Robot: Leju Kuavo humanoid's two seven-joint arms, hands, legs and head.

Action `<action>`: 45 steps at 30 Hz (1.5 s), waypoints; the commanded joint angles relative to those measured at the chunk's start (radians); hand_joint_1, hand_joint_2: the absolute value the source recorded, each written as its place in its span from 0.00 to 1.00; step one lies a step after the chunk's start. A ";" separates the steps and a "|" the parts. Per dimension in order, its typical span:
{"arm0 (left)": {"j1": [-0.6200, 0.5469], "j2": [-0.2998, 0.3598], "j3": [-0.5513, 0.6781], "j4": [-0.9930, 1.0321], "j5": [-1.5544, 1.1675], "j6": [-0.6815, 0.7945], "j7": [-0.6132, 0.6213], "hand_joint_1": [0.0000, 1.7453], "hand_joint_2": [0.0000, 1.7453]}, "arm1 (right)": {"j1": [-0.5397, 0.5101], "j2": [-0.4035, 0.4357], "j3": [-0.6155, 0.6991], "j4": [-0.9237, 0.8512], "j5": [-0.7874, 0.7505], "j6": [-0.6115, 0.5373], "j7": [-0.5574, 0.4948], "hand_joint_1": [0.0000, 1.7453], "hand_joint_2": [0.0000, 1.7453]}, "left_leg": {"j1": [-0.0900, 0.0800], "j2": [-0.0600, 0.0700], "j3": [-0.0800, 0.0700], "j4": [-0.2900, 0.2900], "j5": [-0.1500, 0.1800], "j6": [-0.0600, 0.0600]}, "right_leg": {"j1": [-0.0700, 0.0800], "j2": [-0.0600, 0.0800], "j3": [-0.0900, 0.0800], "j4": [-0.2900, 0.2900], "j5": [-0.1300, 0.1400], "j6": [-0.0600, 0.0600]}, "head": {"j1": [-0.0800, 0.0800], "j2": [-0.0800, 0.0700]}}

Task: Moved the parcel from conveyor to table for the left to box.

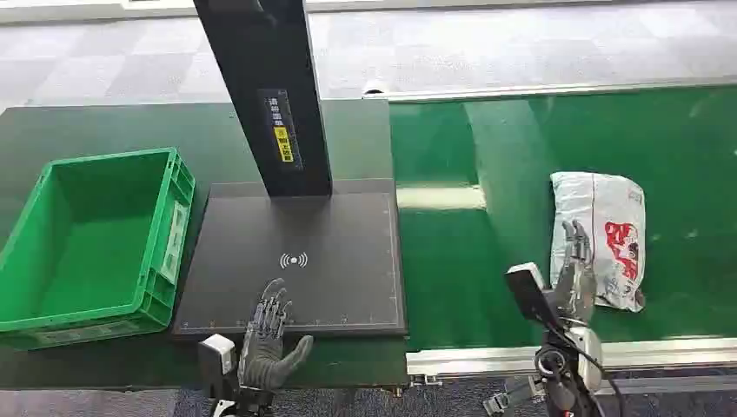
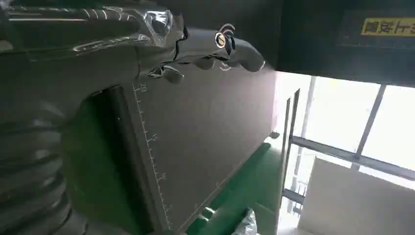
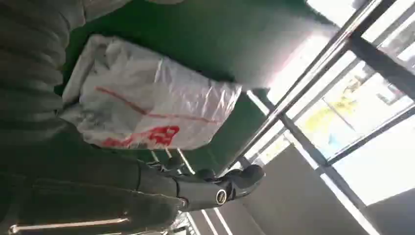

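Observation:
A white plastic parcel (image 1: 606,231) with red print lies on the green conveyor belt (image 1: 487,261) at the right. My right hand (image 1: 574,271) is at the parcel's near left edge, fingers stretched out along it, holding nothing. In the right wrist view the parcel (image 3: 147,105) lies alongside the outstretched fingers (image 3: 215,188). My left hand (image 1: 268,334) hovers open over the near edge of the black scanner pad (image 1: 330,243) on the table. The left wrist view has the fingers (image 2: 230,49) spread above the pad (image 2: 205,132). The green crate (image 1: 91,243) stands empty at the left.
A black post (image 1: 269,95) rises from the pad's far edge. A metal rail (image 1: 521,356) borders the belt's near side. Grey carpet floor lies beyond the table.

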 commanded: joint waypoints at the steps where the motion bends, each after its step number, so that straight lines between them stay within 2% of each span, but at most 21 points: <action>1: 0.031 0.034 -0.019 -0.022 0.011 0.009 0.005 0.00 1.00 | -0.158 -0.199 -0.257 0.196 0.025 0.177 0.165 0.00 1.00 | -0.001 -0.001 0.001 -0.001 0.000 0.001 | -0.001 -0.003 0.002 -0.001 0.000 0.001 | 0.000 0.000; 2: 0.036 0.038 -0.023 -0.026 0.012 0.009 0.005 0.00 1.00 | -0.191 -0.230 -0.278 0.305 0.016 0.246 0.191 0.00 1.00 | -0.001 -0.001 0.001 0.000 -0.001 0.002 | -0.002 -0.003 0.002 -0.001 0.000 0.001 | 0.000 0.000; 3: 0.042 0.041 -0.025 -0.032 0.013 0.009 0.005 0.00 1.00 | -0.205 -0.249 -0.287 0.358 0.019 0.245 0.172 0.00 1.00 | -0.001 -0.001 0.000 0.000 -0.001 0.002 | -0.002 -0.002 0.002 -0.001 0.000 0.001 | 0.000 0.000; 6: 0.047 0.048 -0.029 -0.037 0.015 0.010 0.005 0.00 1.00 | -0.232 -0.271 -0.291 0.448 0.022 0.295 0.190 0.00 1.00 | -0.001 -0.002 0.002 -0.002 -0.001 0.002 | -0.001 -0.005 0.005 -0.004 0.000 0.001 | 0.000 0.000; 9: 0.044 0.049 -0.026 -0.037 0.018 0.014 0.005 0.00 1.00 | -0.274 -0.284 -0.291 0.526 0.027 0.364 0.207 0.00 1.00 | -0.002 0.000 0.001 -0.001 -0.002 0.002 | -0.002 -0.001 0.002 -0.002 0.000 0.001 | 0.000 0.000; 16: 0.037 0.044 -0.032 -0.030 0.017 0.014 0.005 0.00 1.00 | -0.312 -0.241 -0.256 0.575 0.064 0.461 0.233 0.00 1.00 | -0.001 0.004 0.001 -0.001 -0.002 0.002 | -0.001 0.001 0.002 -0.003 0.001 0.001 | -0.001 0.000; 30: 0.029 0.040 -0.046 -0.027 0.026 0.038 0.005 0.00 1.00 | -0.335 -0.173 -0.200 0.594 0.128 0.505 0.287 0.00 1.00 | -0.001 0.004 0.001 -0.001 -0.002 0.002 | -0.001 0.002 0.001 -0.002 0.001 0.001 | 0.000 0.000; 31: 0.029 0.041 -0.046 -0.027 0.028 0.040 0.005 0.00 1.00 | -0.334 -0.172 -0.203 0.590 0.127 0.498 0.282 0.82 1.00 | -0.002 0.002 0.000 0.000 -0.001 0.002 | -0.001 0.001 0.000 -0.001 0.000 0.001 | 0.000 0.000; 32: 0.029 0.041 -0.046 -0.027 0.028 0.040 0.005 0.00 1.00 | -0.334 -0.172 -0.203 0.590 0.127 0.498 0.282 0.94 1.00 | -0.001 0.003 0.001 -0.001 -0.001 0.002 | -0.001 0.001 0.001 -0.002 0.001 0.001 | 0.000 0.000; 33: 0.029 0.043 -0.045 -0.026 0.029 0.040 0.005 0.00 1.00 | -0.338 -0.173 -0.199 0.592 0.131 0.500 0.286 1.00 1.00 | -0.002 0.002 0.000 -0.001 -0.001 0.002 | -0.001 0.000 0.001 -0.001 0.000 0.001 | 0.000 0.000; 39: 0.022 0.050 -0.050 -0.013 0.033 0.040 0.005 0.00 1.00 | -0.339 -0.174 -0.215 0.588 0.118 0.502 0.268 1.00 1.00 | -0.002 0.001 0.000 -0.001 -0.001 0.002 | -0.001 0.000 0.001 -0.001 0.000 0.001 | 0.000 0.000; 44: 0.029 0.048 -0.044 -0.019 0.040 0.053 0.005 0.00 1.00 | -0.359 -0.171 -0.236 0.573 0.102 0.461 0.221 1.00 1.00 | -0.002 0.003 0.001 -0.001 -0.001 0.002 | -0.001 0.000 0.001 -0.001 0.000 0.001 | 0.000 0.000; 45: 0.032 0.047 -0.041 -0.023 0.042 0.059 0.005 0.00 1.00 | -0.363 -0.167 -0.250 0.557 0.087 0.437 0.184 1.00 1.00 | -0.002 0.003 0.002 -0.001 -0.002 0.002 | -0.001 0.000 0.002 -0.002 0.000 0.001 | 0.000 0.000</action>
